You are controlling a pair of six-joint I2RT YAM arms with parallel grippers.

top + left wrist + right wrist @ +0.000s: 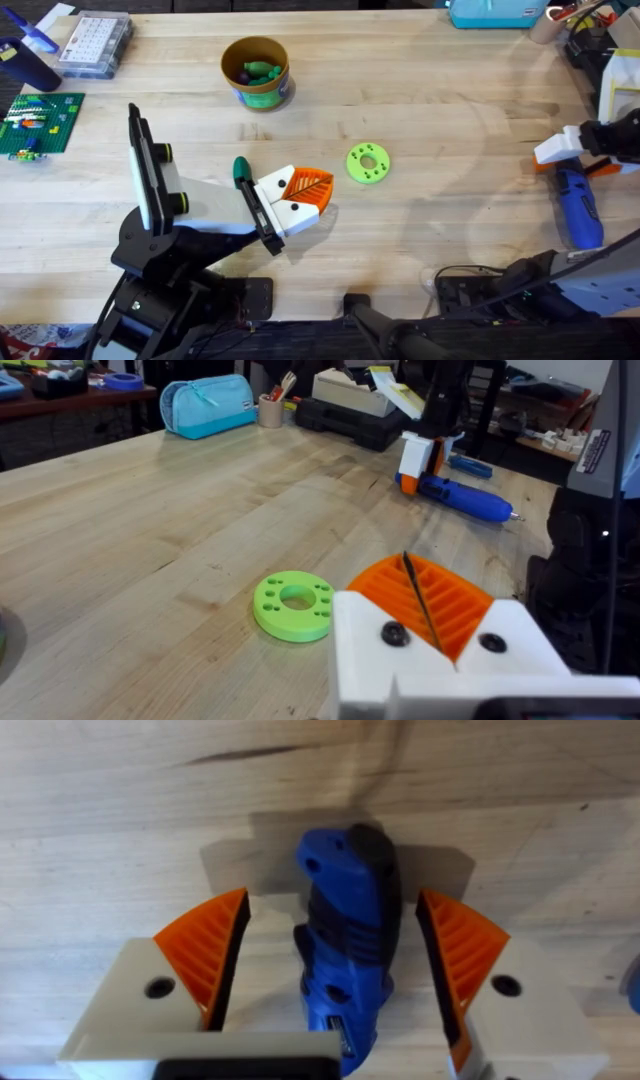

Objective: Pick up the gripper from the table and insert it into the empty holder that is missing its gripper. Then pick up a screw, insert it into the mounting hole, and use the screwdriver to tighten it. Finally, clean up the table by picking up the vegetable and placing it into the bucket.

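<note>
The blue screwdriver (578, 208) lies on the table at the far right. My right gripper (572, 166) stands open over its upper end. In the right wrist view the orange pads (205, 955) flank the screwdriver (345, 920) on both sides without touching it. My left gripper (312, 187) hovers near the table's middle, and its orange pads (455, 605) are pressed together with nothing seen between them. The tan bucket (256, 72) with a green band stands at the back, with a green vegetable (262, 71) inside it. The loose gripper, its holder and the screw are out of view.
A lime-green disc with holes (367, 163) lies just right of the left gripper. A dark-green knob (240, 170) sits beside the left wrist. A clear parts box (95, 42) and a green brick plate (40, 120) are at the far left. A teal pouch (205, 405) lies at the back.
</note>
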